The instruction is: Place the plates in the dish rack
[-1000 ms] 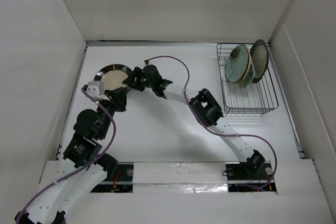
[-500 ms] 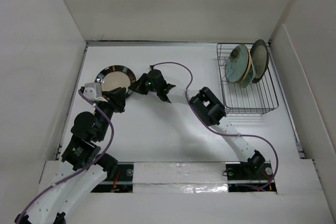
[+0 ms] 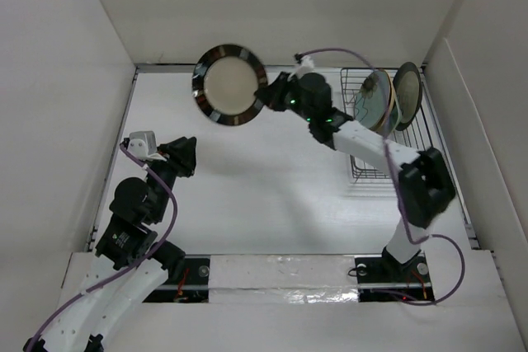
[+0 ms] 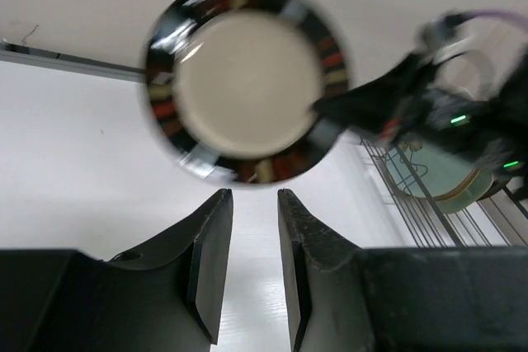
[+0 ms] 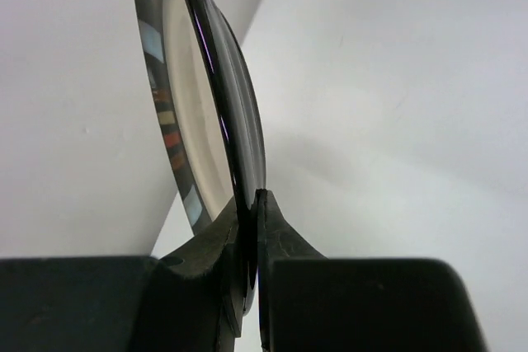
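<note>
- The striped plate (image 3: 229, 85) is in the air over the far edge of the worktop, left of the rack (image 3: 431, 154), held upright and tilted with its cream face toward the near edge.
- The right gripper (image 3: 268, 96) has its jaws clamped on the plate's rim at the right side; the right wrist view shows the rim pinched edge-on between the fingers (image 5: 276, 241).
- Step in hand, as I judge it: carrying this plate across to the rack.
- The next move calls for swinging the plate right, turning it to line up with the prongs, and lowering it into a free slot nearer the front without knocking the plates already standing.
- The rack sits in the far right corner. At its far end stand a green plate (image 3: 375, 100) and a dark-rimmed plate (image 3: 407, 92); a pale edge between them may be a third.
- The left gripper (image 3: 183, 154) hovers near the left edge, jaws a narrow gap apart, holding nothing.
</note>
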`<state>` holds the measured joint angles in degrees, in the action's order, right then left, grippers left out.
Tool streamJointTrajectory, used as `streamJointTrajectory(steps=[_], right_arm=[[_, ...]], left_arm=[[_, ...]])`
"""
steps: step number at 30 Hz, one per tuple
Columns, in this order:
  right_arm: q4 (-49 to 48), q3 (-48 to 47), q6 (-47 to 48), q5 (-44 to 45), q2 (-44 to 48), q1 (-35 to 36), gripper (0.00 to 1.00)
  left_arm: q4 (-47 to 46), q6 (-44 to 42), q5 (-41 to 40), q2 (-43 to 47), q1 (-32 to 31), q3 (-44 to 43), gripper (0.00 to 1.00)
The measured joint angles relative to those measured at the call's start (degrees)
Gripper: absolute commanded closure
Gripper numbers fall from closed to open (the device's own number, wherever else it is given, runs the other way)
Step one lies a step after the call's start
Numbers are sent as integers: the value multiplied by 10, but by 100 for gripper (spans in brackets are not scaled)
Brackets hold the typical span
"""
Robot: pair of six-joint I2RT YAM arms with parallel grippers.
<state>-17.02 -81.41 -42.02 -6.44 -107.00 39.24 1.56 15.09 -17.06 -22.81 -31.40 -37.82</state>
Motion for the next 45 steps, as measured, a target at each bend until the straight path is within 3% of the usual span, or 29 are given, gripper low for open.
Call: streamJointTrajectory(steps=[6,11,17,25,45], right_arm=[[24,109,170,165,249,-112,100],[85,127,284,316,337,-198,100],[170,106,373,367,327,-256,100],[224,102,399,372,279,-266,100],[238,137,405,390,259,-280,100]], left_arm=[[0,0,16,-3,0,0,72],[0,0,24,-7,0,0,71],[0,0,35,-32,0,0,71],[0,0,35,-37,0,0,70],[0,0,34,-58,0,0,70]])
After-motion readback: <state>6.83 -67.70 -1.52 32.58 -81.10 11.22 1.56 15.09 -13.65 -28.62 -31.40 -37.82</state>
